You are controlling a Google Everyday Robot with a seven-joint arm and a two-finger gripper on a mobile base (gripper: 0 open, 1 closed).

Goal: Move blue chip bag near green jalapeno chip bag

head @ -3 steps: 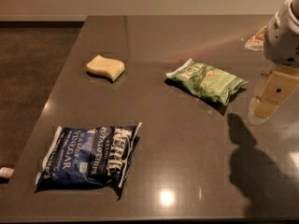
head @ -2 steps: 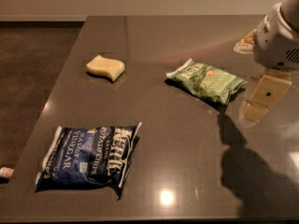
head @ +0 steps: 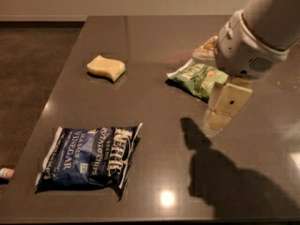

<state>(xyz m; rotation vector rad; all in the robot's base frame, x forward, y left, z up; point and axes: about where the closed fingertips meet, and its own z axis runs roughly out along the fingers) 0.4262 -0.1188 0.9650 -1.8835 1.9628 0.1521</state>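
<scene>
The blue chip bag (head: 89,157) lies flat near the table's front left, its white lettering facing up. The green jalapeno chip bag (head: 196,77) lies right of the table's middle, and the arm covers its right end. My gripper (head: 220,114) hangs from the white arm (head: 251,41) at the right, just in front of the green bag and above the table. It is far to the right of the blue bag and holds nothing that I can see.
A yellow wavy sponge (head: 106,68) lies at the back left of the dark table (head: 154,139). A small white object (head: 5,173) shows off the table's left edge near the front. The arm's shadow falls on the front right of the table.
The arm and gripper have moved left and toward the front, and now overlap the right end of the green bag. Both bags and the sponge have not moved.
</scene>
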